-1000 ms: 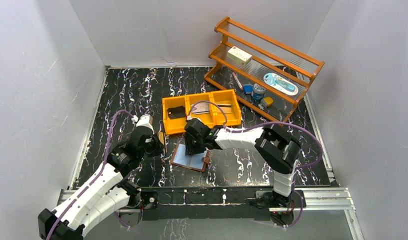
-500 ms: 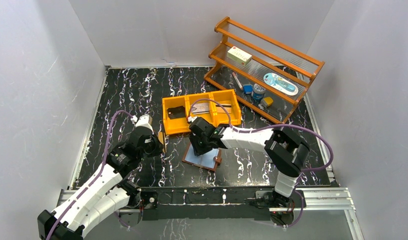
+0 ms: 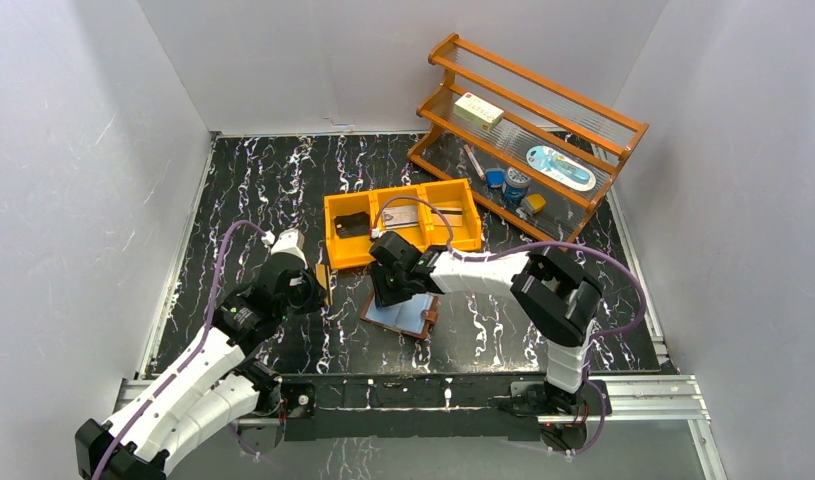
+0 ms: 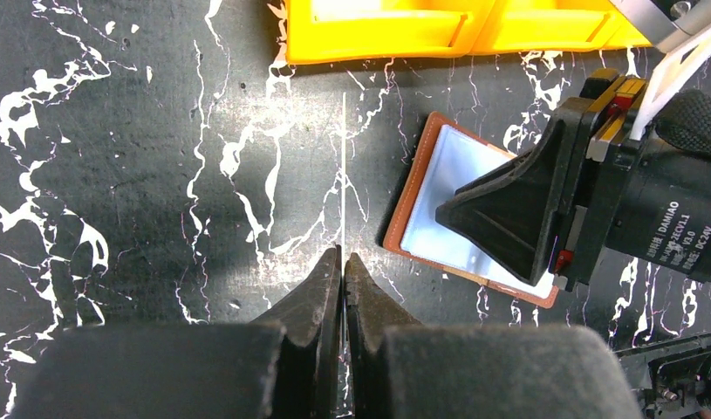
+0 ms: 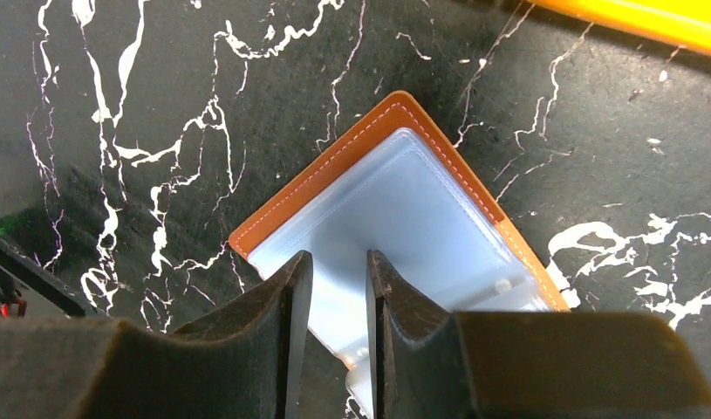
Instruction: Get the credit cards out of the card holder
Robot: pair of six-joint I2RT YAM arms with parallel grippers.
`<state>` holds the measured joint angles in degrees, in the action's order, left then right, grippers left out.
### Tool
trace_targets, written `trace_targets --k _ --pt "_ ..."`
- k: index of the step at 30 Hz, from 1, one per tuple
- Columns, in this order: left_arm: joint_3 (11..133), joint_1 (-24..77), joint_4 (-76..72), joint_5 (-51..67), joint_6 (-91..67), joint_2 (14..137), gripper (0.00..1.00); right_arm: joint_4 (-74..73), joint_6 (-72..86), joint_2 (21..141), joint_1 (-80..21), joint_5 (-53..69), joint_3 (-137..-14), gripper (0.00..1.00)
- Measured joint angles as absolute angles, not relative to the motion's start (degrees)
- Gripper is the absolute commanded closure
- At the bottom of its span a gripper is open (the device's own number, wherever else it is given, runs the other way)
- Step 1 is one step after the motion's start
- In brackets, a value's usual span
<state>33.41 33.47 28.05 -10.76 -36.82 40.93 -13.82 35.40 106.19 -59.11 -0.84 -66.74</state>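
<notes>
Black marbled table (image 3: 283,180) carries the open wallet (image 3: 401,316) at centre frame, below the orange bin (image 3: 330,240). Right gripper (image 5: 337,262) sits over its clear sleeves, fingers nearly together, probably fishing for a card; whether it grips, I cannot tell. Left gripper (image 4: 343,260), lower left, pinches one credit card (image 4: 344,175) edge-on, kept aside.

Orange bin (image 3: 353,199) sits mid-surface (image 3: 273,180), black with white veins. Right of it, a wooden rack (image 3: 543,83) holds a white box (image 3: 479,109), blue packet (image 3: 560,167) and jar (image 3: 515,184).
</notes>
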Motion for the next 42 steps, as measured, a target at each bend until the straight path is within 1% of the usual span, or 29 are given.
trace_targets --k 5,11,17,19,26,28,30,32,34,38,42 --pt "33.4 33.5 28.2 -10.8 -36.8 41.0 1.0 -11.6 35.4 106.0 -60.7 -0.4 -65.7 0.62" --pt "33.4 33.5 28.3 -10.7 -36.8 41.4 1.0 -7.3 32.6 104.9 -65.2 3.1 -62.7 0.62" --pt "33.4 33.5 28.3 -10.1 -36.8 41.6 1.0 -7.3 31.8 103.2 -67.1 4.0 -60.9 0.58" --pt "33.4 33.5 27.9 -9.3 -36.7 41.6 1.0 -8.5 31.7 103.1 -67.2 3.7 -61.5 0.55" --pt "33.4 33.5 24.1 -3.8 -36.0 43.0 1.0 -14.8 31.9 101.3 -66.8 -1.7 -64.1 0.49" --pt "33.3 33.5 22.6 -2.2 -36.0 43.1 1.0 -15.4 33.0 98.5 -65.5 -2.5 -63.6 0.45" --pt "33.0 33.5 20.7 -0.3 -36.0 43.0 1.0 -14.1 34.5 93.4 -62.4 -2.1 -61.6 0.4" --pt "32.4 33.5 18.1 2.3 -36.2 43.1 1.0 -10.7 36.3 87.5 -57.9 -0.6 -57.9 0.33" --pt "32.0 33.2 15.7 5.3 -36.5 43.5 1.0 -6.9 38.1 82.7 -53.6 1.5 -53.6 0.28" --pt "31.1 30.7 8.4 13.8 -38.3 45.2 1.0 -0.1 42.3 77.9 -46.9 7.4 -45.4 0.25" --pt "27.7 26.3 -1.1 22.1 -42.8 45.4 1.0 5.0 45.4 77.6 -45.6 13.1 -40.6 0.24"
